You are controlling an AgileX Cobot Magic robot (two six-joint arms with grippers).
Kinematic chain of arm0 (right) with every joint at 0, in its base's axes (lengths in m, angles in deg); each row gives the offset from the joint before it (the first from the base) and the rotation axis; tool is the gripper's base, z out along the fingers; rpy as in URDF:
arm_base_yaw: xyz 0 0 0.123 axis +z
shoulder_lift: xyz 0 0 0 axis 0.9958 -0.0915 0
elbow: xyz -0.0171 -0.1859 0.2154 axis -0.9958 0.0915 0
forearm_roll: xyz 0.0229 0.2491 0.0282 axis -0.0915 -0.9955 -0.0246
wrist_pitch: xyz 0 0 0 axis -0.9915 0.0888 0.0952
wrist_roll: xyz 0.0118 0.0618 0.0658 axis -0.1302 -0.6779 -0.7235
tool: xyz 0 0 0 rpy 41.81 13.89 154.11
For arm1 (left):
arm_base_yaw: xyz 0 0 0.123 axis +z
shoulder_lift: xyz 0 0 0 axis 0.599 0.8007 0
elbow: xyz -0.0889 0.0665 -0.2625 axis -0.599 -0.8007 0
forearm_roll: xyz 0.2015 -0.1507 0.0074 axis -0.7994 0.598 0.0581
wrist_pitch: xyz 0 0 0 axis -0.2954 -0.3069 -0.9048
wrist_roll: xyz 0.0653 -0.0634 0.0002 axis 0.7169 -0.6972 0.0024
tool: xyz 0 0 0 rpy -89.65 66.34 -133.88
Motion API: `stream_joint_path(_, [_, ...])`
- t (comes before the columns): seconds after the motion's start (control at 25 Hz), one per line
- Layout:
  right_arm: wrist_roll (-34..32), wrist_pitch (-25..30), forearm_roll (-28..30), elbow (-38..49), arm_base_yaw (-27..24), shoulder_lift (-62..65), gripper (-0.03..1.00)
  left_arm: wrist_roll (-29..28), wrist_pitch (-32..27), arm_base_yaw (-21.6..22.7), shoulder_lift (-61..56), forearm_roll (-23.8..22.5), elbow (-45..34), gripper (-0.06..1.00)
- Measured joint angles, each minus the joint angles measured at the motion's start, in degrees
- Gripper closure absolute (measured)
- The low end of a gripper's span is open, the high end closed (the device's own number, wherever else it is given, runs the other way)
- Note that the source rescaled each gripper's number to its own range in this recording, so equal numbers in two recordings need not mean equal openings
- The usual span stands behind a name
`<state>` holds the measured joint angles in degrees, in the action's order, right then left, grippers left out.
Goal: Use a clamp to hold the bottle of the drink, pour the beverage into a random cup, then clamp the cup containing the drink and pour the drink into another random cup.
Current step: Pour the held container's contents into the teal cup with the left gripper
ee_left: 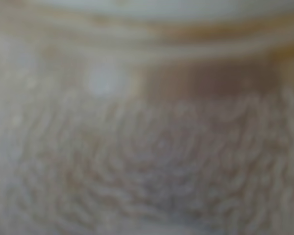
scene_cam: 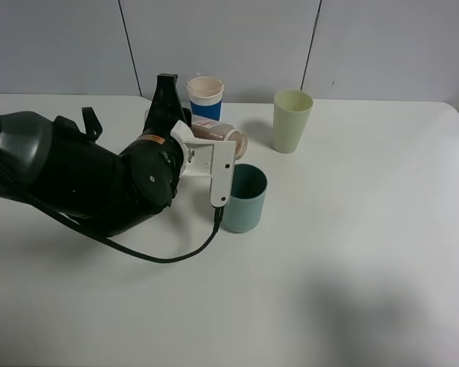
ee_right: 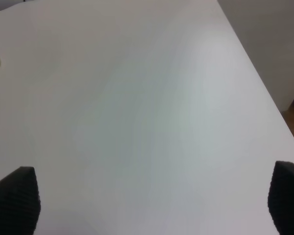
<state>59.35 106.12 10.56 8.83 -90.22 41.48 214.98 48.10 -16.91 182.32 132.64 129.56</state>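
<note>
Holds with the left gripper (scene_cam: 172, 115), jaws clamped on a brownish plastic drink bottle (scene_cam: 218, 135). Just beyond it stands a blue-and-white cup (scene_cam: 205, 95); on the near side of the bottle's mouth, a teal plastic cup (scene_cam: 245, 197); farther right, a pale green cup (scene_cam: 292, 120). Lies tipped on its side, mouth pointing right, filling the left wrist view as a blur. Hangs over the white table (ee_right: 137, 98) with the right gripper (ee_right: 152, 205), fingertips wide apart.

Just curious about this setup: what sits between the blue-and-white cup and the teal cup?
The drink bottle, tipped sideways in the left gripper, its mouth toward the teal cup, in front of the blue-and-white cup. The high camera view shows it.
</note>
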Motion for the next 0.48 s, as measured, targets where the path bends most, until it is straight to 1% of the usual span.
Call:
stream_joint_path(0.32, [0.0,0.0,0.0,0.0,0.0,0.0,0.21,0.6,0.8,0.0,0.0,-1.4,0.0,0.92])
stream_joint_path(0.48, [0.0,0.0,0.0,0.0,0.0,0.0,0.21,0.6,4.0,0.0,0.0,-1.9,0.0,0.92])
